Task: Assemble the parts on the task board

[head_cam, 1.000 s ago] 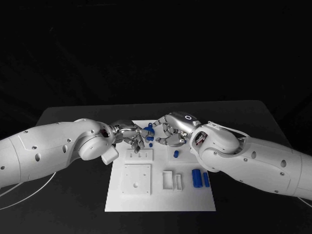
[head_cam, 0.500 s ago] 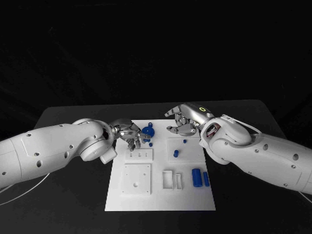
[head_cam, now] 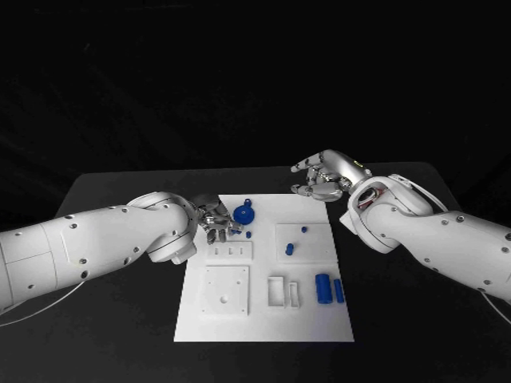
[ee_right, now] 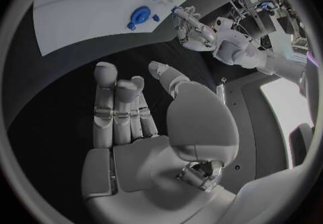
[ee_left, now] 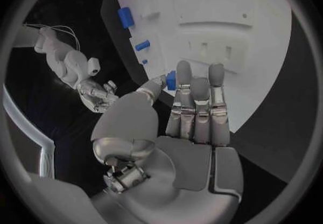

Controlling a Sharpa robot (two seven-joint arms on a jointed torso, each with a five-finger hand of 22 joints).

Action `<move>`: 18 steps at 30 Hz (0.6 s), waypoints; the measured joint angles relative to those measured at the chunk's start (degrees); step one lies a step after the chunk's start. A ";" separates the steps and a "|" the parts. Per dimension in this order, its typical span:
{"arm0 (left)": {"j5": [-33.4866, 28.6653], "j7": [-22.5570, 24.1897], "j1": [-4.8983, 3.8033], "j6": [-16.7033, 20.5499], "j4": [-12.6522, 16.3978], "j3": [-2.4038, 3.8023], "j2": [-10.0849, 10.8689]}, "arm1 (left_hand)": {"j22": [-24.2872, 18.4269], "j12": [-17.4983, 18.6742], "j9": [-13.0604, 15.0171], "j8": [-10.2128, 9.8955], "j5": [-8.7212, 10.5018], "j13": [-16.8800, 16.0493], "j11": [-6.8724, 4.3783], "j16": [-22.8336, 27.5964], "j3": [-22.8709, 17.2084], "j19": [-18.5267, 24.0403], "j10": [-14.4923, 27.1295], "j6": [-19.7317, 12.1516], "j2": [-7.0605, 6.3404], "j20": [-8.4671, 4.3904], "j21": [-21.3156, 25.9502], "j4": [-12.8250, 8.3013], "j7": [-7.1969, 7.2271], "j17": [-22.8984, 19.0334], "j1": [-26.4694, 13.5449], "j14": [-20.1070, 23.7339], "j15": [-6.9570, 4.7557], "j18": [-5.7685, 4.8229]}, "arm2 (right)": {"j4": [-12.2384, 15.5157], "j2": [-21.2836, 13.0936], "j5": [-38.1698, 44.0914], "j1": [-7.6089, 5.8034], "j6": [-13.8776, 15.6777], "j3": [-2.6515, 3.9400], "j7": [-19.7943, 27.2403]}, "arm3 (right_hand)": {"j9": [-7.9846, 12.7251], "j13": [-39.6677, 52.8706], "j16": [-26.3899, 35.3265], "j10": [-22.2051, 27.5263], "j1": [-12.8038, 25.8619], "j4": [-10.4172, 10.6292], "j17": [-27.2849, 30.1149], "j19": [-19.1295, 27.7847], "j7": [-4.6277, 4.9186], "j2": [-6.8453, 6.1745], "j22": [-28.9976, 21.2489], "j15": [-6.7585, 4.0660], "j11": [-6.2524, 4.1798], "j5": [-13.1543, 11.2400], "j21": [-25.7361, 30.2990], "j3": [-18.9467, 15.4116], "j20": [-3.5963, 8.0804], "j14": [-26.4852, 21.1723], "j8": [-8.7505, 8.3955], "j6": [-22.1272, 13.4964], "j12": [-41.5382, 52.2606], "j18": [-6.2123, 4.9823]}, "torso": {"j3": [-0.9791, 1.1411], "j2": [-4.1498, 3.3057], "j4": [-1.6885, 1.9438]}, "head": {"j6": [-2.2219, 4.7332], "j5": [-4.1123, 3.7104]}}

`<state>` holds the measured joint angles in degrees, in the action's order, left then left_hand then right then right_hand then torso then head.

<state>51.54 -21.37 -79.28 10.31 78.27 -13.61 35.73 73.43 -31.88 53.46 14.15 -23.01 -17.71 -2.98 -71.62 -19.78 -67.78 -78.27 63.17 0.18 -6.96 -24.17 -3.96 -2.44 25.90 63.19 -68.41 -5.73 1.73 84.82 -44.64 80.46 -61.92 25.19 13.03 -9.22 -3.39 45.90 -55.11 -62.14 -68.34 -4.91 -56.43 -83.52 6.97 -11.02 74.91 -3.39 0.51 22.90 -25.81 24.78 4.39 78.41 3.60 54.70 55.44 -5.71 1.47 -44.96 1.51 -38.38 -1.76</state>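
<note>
Black table [head_cam: 117,191]: right hand [head_cam: 325,177] has moved off task board [head_cam: 267,319].

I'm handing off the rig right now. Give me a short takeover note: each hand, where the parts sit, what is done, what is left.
Left hand: over the task board at its far left, pinching a small blue part between thumb and fingers.
Right hand: off the board, over the table beyond the far right corner, fingers apart, holding nothing.
Parts: round blue part at the far edge, small peg mid-board, two blue cylinders lying near the right edge.
Done: cannot tell which parts are seated.
Left: place the held part, then the cylinders.
</note>
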 measured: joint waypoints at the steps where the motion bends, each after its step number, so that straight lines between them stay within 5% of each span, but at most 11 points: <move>1: 0.43 -0.66 0.02 0.02 -0.05 -0.03 -0.20 | 0.31 0.00 0.01 -0.24 0.00 -0.21 -0.02 0.00 0.07 -0.04 -0.13 0.17 0.00 -0.04 0.00 -0.07 0.11 0.14 0.00 -0.21 0.02 0.00 | -0.11 0.00 -0.52 0.00 0.03 0.07 0.10 | 0.00 0.00 0.00 0.00 0.00 0.00 0.00 0.00 0.00 0.00 0.00 0.00 0.00 0.25 0.00 0.00 0.00 0.00 0.00 0.00 0.00 0.00 | 0.01 0.03 -0.01 | -0.04 0.02; 18: 8.67 -8.33 1.08 -0.12 -1.20 -0.17 -3.35 | 1.51 -2.53 -0.14 -4.28 -1.56 -4.90 -0.29 -2.01 1.09 -3.08 -2.55 3.27 0.61 -1.43 -3.26 -1.10 -0.18 3.74 -0.61 -2.97 -0.11 -0.86 | -0.93 0.14 -5.25 0.00 0.39 1.12 1.01 | -0.01 -0.27 -0.01 -0.01 0.00 -0.65 0.07 0.00 -0.06 0.00 0.00 0.00 0.01 3.10 0.20 0.64 0.00 0.00 0.00 0.29 0.00 0.01 | 0.02 0.05 -0.08 | -0.74 0.33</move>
<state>60.21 -29.70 -78.19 10.19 77.07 -13.78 32.38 74.94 -34.41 53.32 9.87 -24.57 -22.61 -3.27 -73.63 -18.69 -70.86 -80.82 66.44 0.79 -8.39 -27.43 -5.05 -2.62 29.64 62.59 -71.38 -5.84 0.88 83.89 -44.51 75.21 -61.92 25.58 14.15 -8.21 -3.40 45.63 -55.12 -62.14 -68.34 -5.55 -56.35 -83.52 6.90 -11.02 74.91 -3.39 0.51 26.00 -25.61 25.42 4.39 78.41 3.60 54.99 55.44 -5.69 1.49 -44.91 1.43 -39.11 -1.43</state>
